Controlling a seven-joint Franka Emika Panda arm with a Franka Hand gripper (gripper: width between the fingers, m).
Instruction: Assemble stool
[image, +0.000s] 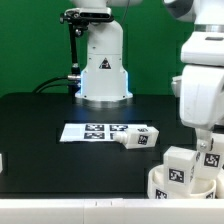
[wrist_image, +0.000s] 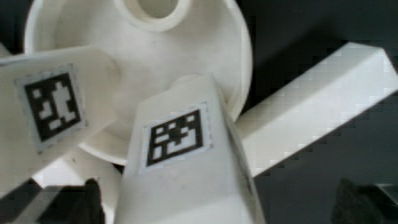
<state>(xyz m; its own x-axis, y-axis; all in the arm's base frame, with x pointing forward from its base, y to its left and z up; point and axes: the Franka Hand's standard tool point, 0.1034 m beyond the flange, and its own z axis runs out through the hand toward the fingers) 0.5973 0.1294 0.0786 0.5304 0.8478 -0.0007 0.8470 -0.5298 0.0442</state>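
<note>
**Mia:** What is closest to us?

**Ben:** The round seat. It sits at the near edge of the black tabletop, on the exterior view's right. Two chunky legs stick up from it, the first leg and the second leg. Both have black-and-white tags.

**Mia:** Are they pushed in all the way?

**Ben:** I cannot tell. The wrist view sees them from very close, and they lean over the seat. A third leg with no tag showing lies slanted beside them.

**Mia:** Where is the pincer?

**Ben:** The big white arm comes down right over the seat. The pincer is mostly hidden behind the legs. It is open, not closed or gripping a leg.

**Mia:** What is farther back?

**Ben:** A loose leg lies on its side in the middle of the tabletop. It is just beside the marker board. Behind that stands the robot base.

**Mia:** So what step is this?

**Ben:** I think it is putting legs into the seat. The leg under the arm likely needs to go in straight and tight first. After that, I guess the loose leg must be fetched, stood upright, and its peg lined up with a hole.
</note>
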